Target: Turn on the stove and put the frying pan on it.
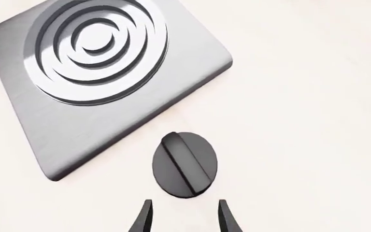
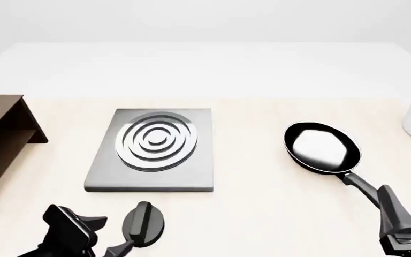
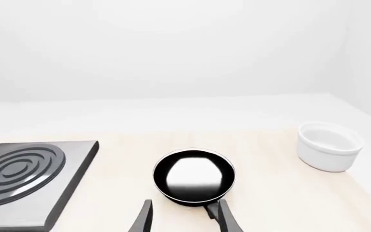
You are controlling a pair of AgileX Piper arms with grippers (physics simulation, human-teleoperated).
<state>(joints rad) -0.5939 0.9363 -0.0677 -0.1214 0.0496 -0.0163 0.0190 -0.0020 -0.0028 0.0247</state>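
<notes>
Left gripper (image 1: 184, 216), jaws apart, just short of the knob (image 1: 185, 164). Right gripper (image 3: 184, 216), jaws apart, beside the pan (image 3: 194, 175) handle. Stove (image 2: 155, 144) bare.

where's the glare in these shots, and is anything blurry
Front view: the pan has a pale glare patch filling its inside; the burner rings on the stove shine bright. Right wrist view: same pale patch in the pan. Left wrist view: the knob looks slightly soft; shadows are faint everywhere.
</notes>
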